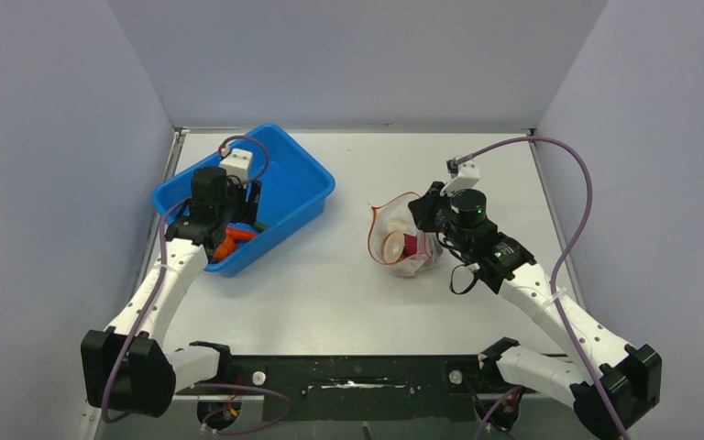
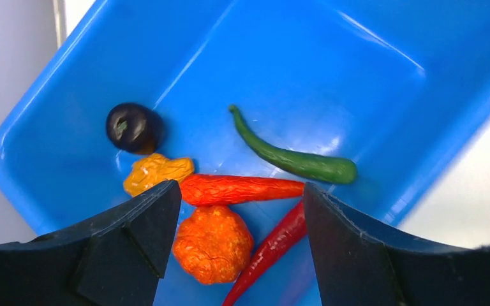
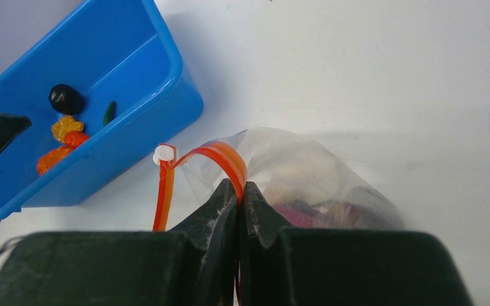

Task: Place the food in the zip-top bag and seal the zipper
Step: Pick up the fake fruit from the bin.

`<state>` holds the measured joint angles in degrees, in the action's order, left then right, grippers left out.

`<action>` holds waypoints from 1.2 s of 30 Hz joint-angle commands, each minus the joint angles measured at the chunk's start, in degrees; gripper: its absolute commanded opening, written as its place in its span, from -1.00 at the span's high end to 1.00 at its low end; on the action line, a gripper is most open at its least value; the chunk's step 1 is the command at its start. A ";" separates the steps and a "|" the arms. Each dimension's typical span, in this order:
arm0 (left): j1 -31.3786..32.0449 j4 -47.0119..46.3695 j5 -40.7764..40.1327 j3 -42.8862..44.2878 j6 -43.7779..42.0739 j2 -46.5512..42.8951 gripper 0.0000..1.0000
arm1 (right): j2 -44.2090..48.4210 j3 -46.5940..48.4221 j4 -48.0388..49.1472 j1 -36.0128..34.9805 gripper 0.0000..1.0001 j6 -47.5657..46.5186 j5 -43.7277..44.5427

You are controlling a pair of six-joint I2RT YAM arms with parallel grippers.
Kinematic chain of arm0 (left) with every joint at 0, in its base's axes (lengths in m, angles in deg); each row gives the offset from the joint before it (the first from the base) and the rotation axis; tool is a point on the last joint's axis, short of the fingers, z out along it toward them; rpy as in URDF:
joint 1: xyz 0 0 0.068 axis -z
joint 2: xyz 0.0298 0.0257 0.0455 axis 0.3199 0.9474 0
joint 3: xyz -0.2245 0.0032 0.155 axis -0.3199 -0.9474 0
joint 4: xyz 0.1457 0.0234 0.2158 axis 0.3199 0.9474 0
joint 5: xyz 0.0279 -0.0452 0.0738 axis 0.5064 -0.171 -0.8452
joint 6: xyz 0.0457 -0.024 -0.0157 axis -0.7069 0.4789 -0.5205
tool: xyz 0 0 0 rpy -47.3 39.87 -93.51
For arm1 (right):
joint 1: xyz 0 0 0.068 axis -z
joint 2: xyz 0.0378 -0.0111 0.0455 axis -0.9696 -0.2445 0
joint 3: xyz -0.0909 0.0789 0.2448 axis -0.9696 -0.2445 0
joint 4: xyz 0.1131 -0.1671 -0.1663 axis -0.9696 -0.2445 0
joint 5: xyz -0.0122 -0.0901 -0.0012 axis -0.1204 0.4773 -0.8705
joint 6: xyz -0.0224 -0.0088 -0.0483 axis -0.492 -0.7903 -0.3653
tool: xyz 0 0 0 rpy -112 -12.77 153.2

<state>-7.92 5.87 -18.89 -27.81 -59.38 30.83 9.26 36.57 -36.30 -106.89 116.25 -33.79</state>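
Observation:
My left gripper point(image 2: 239, 210) is open and hangs over the food in the blue bin point(image 1: 302, 188). Between its fingers lie an orange lump point(image 2: 212, 243), an orange carrot-like piece point(image 2: 242, 189) and a red chili point(image 2: 274, 245). A yellow-orange piece point(image 2: 156, 172), a dark purple ball point(image 2: 133, 127) and a green pepper point(image 2: 293, 159) lie farther in. My right gripper point(image 3: 241, 191) is shut on the red zipper point(image 3: 220, 156) of the clear zip-top bag point(image 3: 306, 172), holding its mouth up. The bag point(image 1: 401, 243) holds white, red and dark pieces.
The blue bin stands at the far left of the table, near the left wall; it also shows in the right wrist view point(image 3: 134, 83). The bag sits right of centre. White table lies between the bin and the bag.

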 commanded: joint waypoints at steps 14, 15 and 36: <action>-17.85 -12.43 -0.18 5.88 25.29 16.76 -0.48 | 1.17 1.24 2.61 0.69 1.00 0.74 0.08; -18.41 -13.00 0.19 6.10 25.16 17.61 -0.50 | 1.38 1.20 2.56 0.71 1.00 0.74 0.30; -22.59 -17.70 -0.01 10.76 23.65 30.56 -0.53 | 1.48 1.91 1.38 0.73 1.00 2.38 0.90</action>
<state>-29.42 -8.84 -20.84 -20.21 -35.60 59.20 9.45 36.57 -37.15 -106.57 117.73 -33.71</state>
